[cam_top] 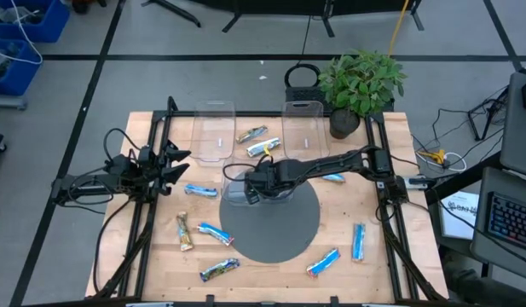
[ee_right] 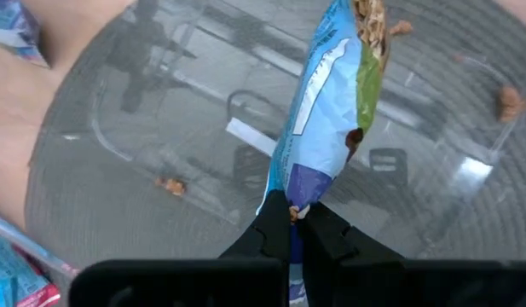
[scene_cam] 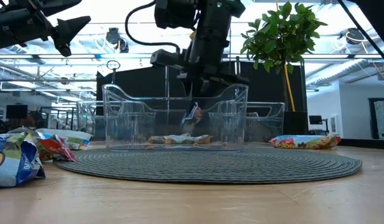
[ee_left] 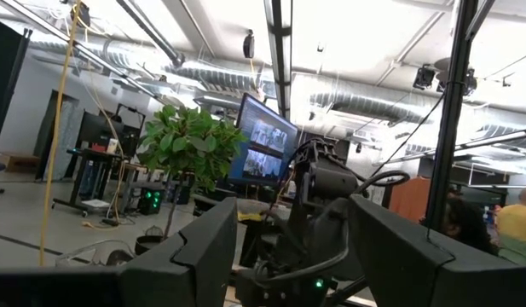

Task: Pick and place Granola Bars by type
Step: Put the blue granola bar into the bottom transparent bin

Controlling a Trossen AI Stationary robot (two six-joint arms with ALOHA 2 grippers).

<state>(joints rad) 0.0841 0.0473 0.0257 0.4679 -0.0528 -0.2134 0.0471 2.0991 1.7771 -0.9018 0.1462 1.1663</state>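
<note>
Right end effector (ee_right: 290,223): pinching a blue bar (ee_right: 335,111), hanging inside the clear bin (scene_cam: 175,121) on the round mat (cam_top: 284,230).
Left end effector (cam_top: 179,160): spread, raised beyond the mat's edge.

In the high view the right gripper (cam_top: 256,189) covers most of the clear bin (cam_top: 231,195) on the grey mat (cam_top: 284,226), hiding the bar it grips. In the low view the blue wrapper (scene_cam: 14,160) left of the mat is cut off by the edge. In the left wrist view the left gripper (ee_left: 290,247) is cut off at the bottom edge.
</note>
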